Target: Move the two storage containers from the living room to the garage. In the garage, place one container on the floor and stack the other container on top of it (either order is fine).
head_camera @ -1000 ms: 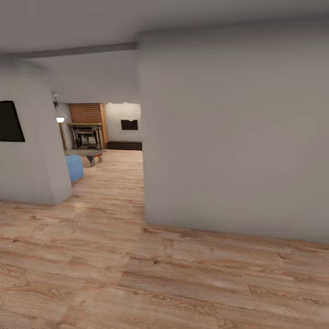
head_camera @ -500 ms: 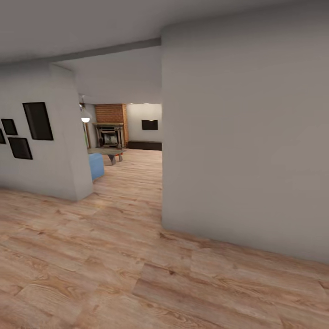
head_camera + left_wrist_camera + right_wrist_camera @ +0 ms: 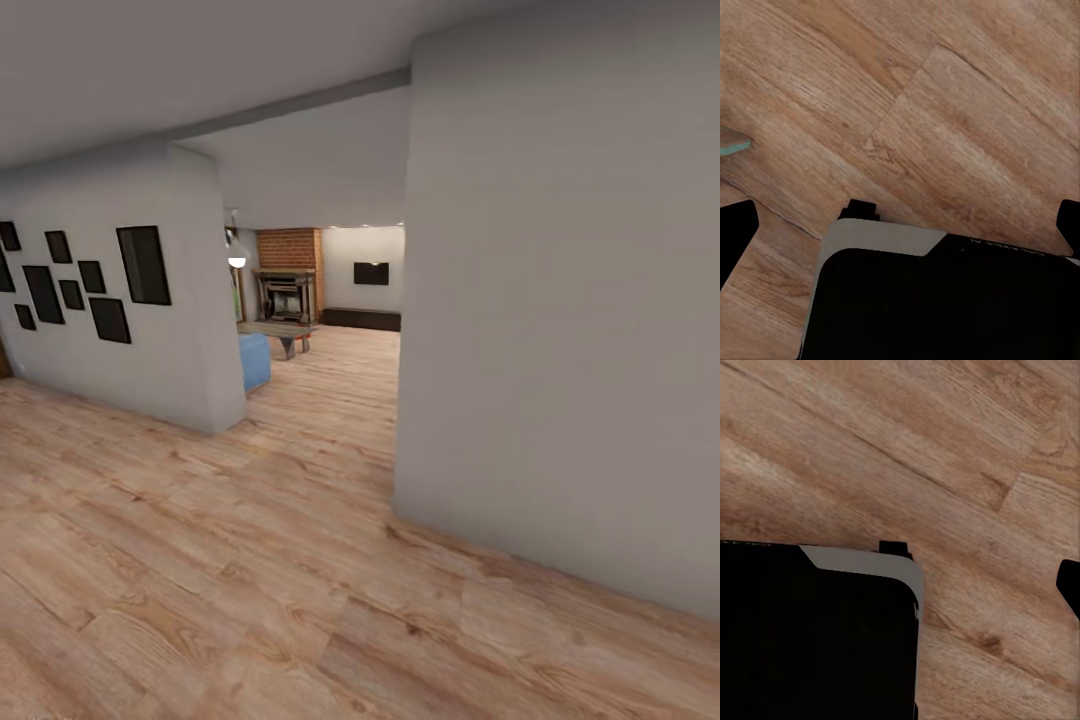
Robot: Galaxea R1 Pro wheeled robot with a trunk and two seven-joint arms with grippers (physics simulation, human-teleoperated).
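Light wood-plank floor (image 3: 250,560), grained with a faint sheen, directly below both wrists. Matt, smooth grey painted walls (image 3: 560,330). Rough red brick fireplace (image 3: 290,250) far ahead.

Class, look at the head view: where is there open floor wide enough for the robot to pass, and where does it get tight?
Open wood plank floor spreads in front, bordered by the grey wall and the picture wall. The doorway gap between them is narrower. Beyond, the blue seat and low table crowd the side before the brick fireplace.

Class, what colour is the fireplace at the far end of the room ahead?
Red-orange brick with a dark opening; the fireplace shows best in the head view.
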